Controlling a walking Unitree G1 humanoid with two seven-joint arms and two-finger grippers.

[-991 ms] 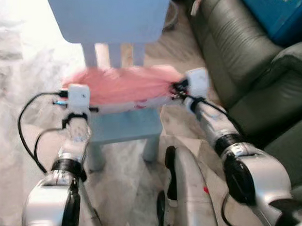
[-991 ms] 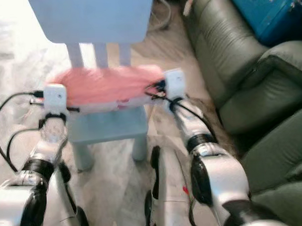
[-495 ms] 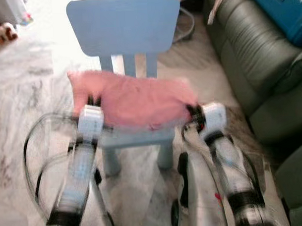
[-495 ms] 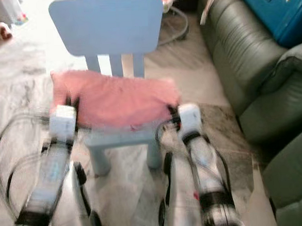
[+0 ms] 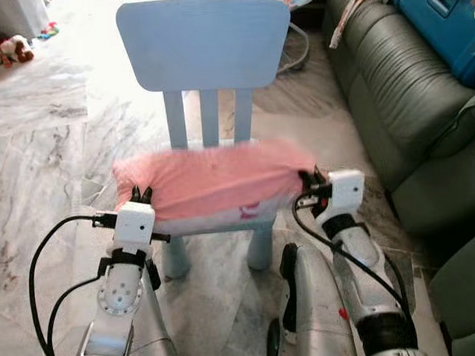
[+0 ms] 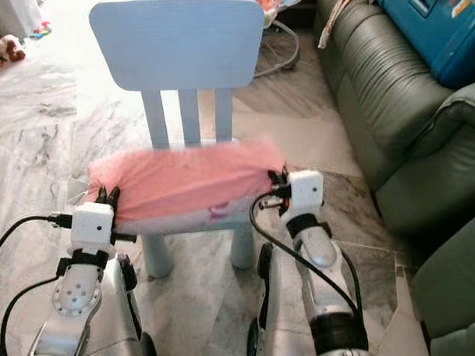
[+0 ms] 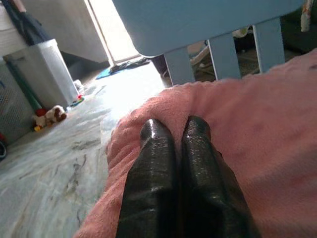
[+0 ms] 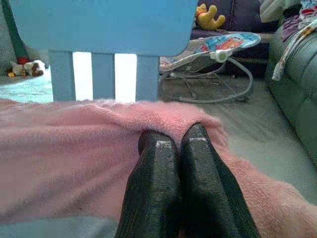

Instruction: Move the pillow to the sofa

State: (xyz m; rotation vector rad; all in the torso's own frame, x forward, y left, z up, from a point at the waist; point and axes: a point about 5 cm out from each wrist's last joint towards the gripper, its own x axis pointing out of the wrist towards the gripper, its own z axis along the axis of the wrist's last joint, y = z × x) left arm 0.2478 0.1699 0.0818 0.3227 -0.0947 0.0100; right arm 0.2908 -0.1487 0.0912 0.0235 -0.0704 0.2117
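You are holding the pink pillow (image 5: 214,183) at both ends, just over the seat of the blue chair (image 5: 205,46). The left end effector (image 7: 173,136) is pinching the 9 o'clock edge, fingers pressed together on the plush; the right end effector (image 8: 176,141) is pinching the 3 o'clock edge the same way. The pillow is stretching between them and sagging a little at the middle.

The sofa (image 5: 398,86) is lying at your 2 o'clock, well apart from the chair. To do this step well, be keeping both grips closed and the arms level, so the soft fabric is not slipping out of either pinch. Be raising the pillow clear of the seat front before turning, and be turning the whole body rather than one arm.
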